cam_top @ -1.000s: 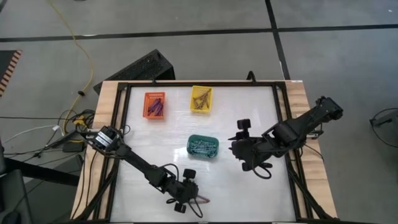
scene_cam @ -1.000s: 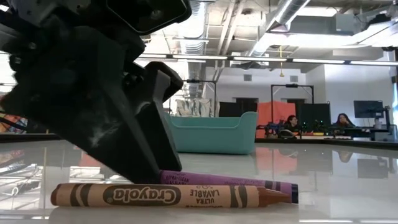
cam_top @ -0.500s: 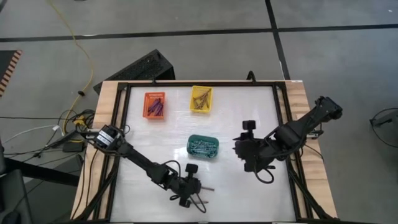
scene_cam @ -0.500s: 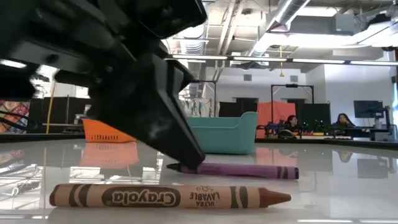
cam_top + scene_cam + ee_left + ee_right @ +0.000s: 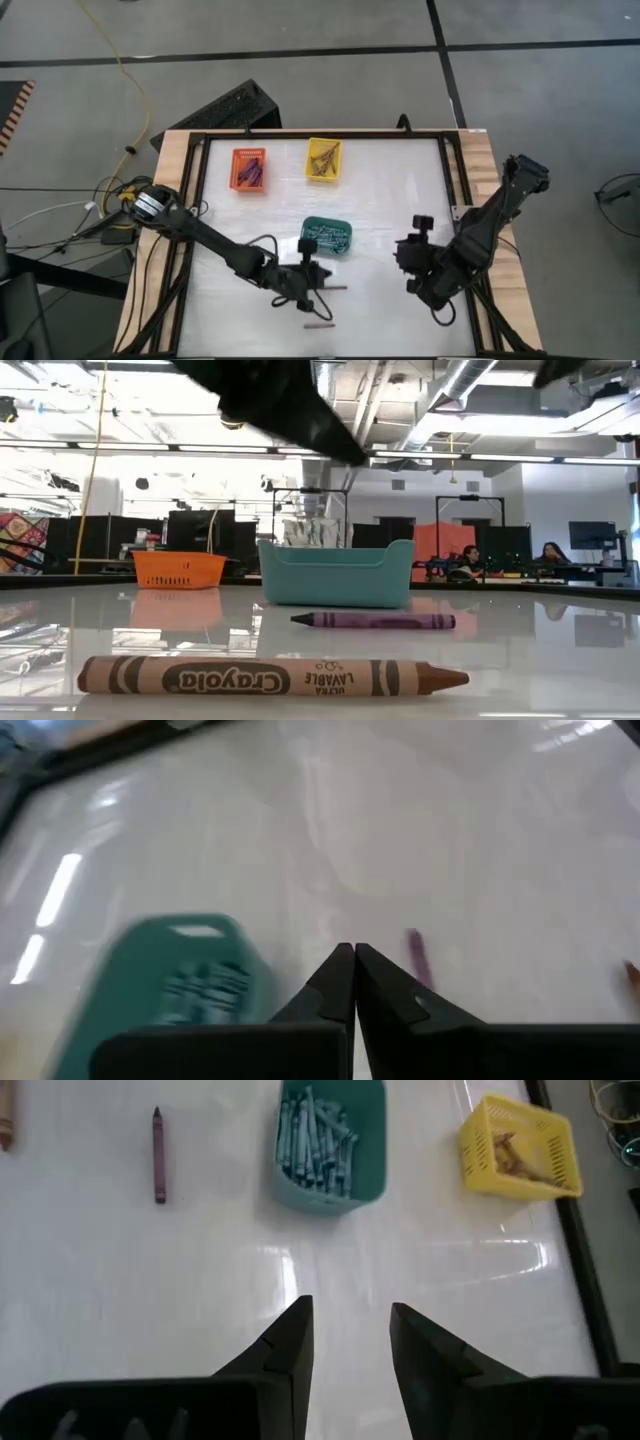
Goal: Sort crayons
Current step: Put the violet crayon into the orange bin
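Three baskets [image 5: 326,235] hold crayons [image 5: 314,1135]: orange, yellow, green.

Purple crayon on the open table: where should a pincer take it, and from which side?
Take the purple crayon at mid-length, across its thin body, coming straight down from above. It lies flat on the white table with bare surface all round, apart from the brown crayon and the teal basket. The left pincer, shut, is nearest.

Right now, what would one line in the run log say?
task: sort crayons | left end effector: shut, empty, lifted | right end effector: open, empty | loose: purple crayon, brown crayon | teal basket: holds crayons
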Tool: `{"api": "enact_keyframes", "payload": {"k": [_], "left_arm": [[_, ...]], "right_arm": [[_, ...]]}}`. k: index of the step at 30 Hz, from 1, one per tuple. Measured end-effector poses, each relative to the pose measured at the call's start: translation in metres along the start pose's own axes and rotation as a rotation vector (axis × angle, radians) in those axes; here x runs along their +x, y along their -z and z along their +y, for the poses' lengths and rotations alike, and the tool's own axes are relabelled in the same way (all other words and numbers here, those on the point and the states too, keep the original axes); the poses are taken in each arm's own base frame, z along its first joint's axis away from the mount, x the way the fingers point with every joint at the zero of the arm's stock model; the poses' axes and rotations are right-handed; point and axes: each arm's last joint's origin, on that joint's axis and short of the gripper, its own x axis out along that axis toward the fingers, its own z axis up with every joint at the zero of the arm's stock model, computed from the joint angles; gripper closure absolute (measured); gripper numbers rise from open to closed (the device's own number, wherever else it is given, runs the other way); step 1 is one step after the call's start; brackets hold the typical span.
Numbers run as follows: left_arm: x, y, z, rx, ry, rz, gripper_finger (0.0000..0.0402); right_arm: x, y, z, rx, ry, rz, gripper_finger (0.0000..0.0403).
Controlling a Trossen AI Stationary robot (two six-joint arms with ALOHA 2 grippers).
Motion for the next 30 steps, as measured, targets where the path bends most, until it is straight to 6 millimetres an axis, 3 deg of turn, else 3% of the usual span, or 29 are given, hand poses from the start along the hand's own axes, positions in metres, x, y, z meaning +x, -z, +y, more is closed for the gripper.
{"api": "enact_keyframes", "payload": {"k": [4, 8, 13, 18, 23, 30], "left_arm": [[-0.013, -0.010, 0.017, -0.007, -0.035, 0.002, 0.0401], [-0.012, -0.014, 0.027, -0.055, 0.082, -0.002, 0.0401], [0.018, 0.007, 0.027, -0.148, 0.226, 0.092, 0.0386], [0.040, 0.027, 0.019, -0.201, 0.255, 0.145, 0.0319], [0.046, 0.036, 0.016, -0.211, 0.242, 0.186, 0.0273], [0.050, 0.043, 0.024, -0.201, 0.166, 0.239, 0.0280]], "right_arm": [[0.012, 0.019, 0.014, 0.030, -0.003, -0.003, 0.0275], [0.029, 0.034, 0.030, 0.051, -0.035, -0.039, 0.0275], [0.061, 0.044, 0.050, 0.066, -0.123, -0.152, 0.0275], [0.084, 0.046, 0.054, 0.088, -0.180, -0.208, 0.0275], [0.090, 0.045, 0.051, 0.084, -0.172, -0.206, 0.0275], [0.091, 0.043, 0.050, 0.072, -0.167, -0.210, 0.0275]]}}
